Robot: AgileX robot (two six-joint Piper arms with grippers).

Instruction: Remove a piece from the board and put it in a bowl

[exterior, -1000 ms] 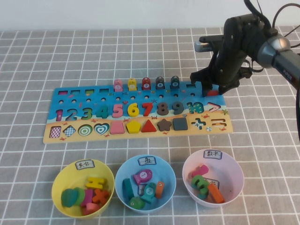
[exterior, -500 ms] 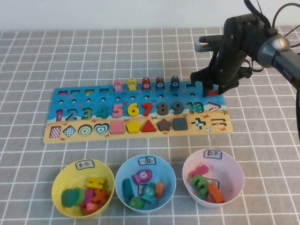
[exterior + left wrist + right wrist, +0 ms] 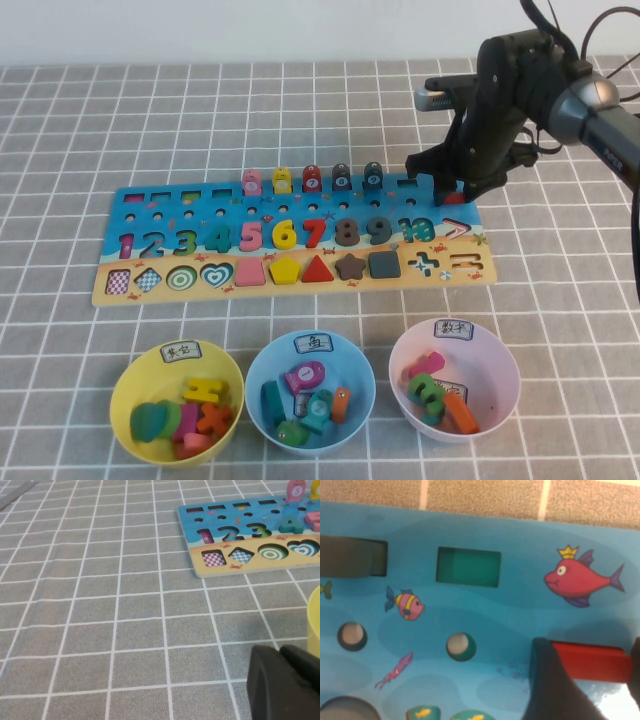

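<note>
I am viewing the right tool (image 3: 440, 190) lowered over the far right end of the long rectangular wooden puzzle board (image 3: 160, 290), blue above and tan below. In the right wrist view, its dark fingers (image 3: 552, 680) are bracketing the small red flat wooden bar (image 3: 590, 661), which is lying on the blue area of the board (image 3: 470, 615) just beside a painted red fish (image 3: 580, 577). The fingers are standing spread on either side of the bar; I cannot tell for certain whether they are touching it, as only one finger is showing clearly.

The left tool (image 3: 282, 685) is hanging well above the grey gridded surface (image 3: 100, 605), near the board's left end (image 3: 240, 560); its jaws are standing shut, holding nothing.

The round yellow plastic bowl (image 3: 135, 385) with a small white handwritten label on its rim is sitting on the surface (image 3: 60, 380) in front of the board, at the left of a row with a blue bowl (image 3: 265, 365) and a pink bowl (image 3: 500, 370). All three are holding coloured pieces.
</note>
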